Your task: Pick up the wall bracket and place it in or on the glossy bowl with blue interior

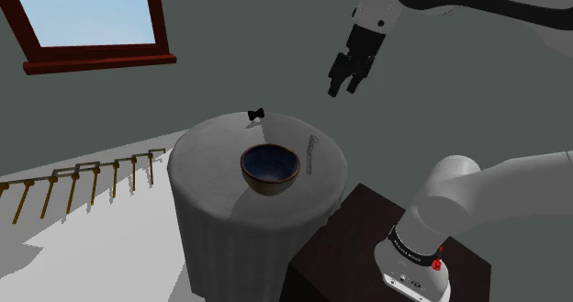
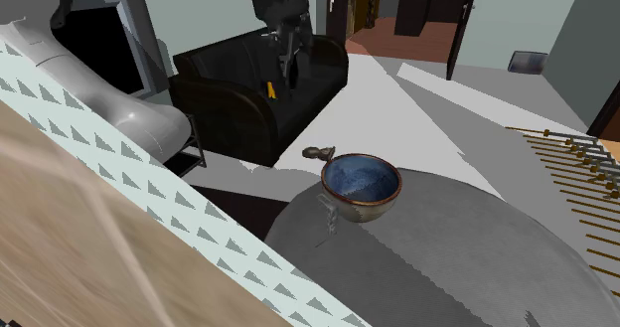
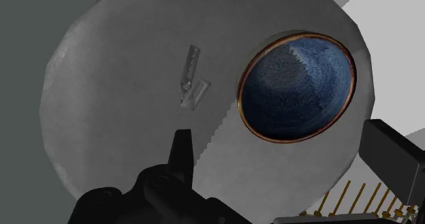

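Note:
The wall bracket (image 1: pixel 312 153) is a thin pale grey strip with a short folded end, lying flat on the round grey-draped table (image 1: pixel 211 153). It rests just beside the glossy brown bowl with a blue interior (image 1: pixel 270 167), toward the shoulder view's right. My gripper (image 1: pixel 342 89) hangs open high above the table, up and right of the bracket, holding nothing. In the wrist view the bracket (image 3: pixel 192 77) lies ahead of one finger (image 3: pixel 180 148), with the bowl (image 3: pixel 297 86) beside it. From the second exterior view, the bracket (image 2: pixel 326 216) sits at the near side of the bowl (image 2: pixel 361 183).
A small black bow-shaped object (image 1: pixel 256 115) sits at the table's far edge. The dark stand (image 1: pixel 367 245) adjoins the table at lower right. A red-framed window (image 1: pixel 87 25) and a wooden railing (image 1: pixel 83 176) are at left. A black sofa (image 2: pixel 238 96) stands beyond.

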You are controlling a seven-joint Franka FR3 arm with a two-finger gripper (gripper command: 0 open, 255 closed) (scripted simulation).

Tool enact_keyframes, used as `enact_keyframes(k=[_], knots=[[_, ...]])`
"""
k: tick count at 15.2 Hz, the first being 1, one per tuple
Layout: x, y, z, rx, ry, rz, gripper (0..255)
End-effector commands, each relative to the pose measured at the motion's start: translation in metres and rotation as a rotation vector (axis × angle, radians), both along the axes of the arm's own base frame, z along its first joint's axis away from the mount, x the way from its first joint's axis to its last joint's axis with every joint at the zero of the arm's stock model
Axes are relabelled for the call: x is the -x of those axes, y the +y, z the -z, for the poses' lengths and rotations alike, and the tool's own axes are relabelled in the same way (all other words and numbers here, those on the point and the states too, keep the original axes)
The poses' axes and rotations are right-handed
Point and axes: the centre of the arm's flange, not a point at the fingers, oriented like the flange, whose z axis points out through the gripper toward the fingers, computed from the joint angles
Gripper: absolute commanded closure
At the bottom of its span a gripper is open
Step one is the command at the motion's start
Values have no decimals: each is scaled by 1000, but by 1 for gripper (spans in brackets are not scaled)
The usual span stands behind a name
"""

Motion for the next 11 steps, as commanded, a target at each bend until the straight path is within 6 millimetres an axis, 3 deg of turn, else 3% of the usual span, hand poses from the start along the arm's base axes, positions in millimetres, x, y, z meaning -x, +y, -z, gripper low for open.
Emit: enact_keyframes(k=[1,11], knots=[[0,0,0,0,0,0,0],[-62,-32,116,27,70,-104,0]])
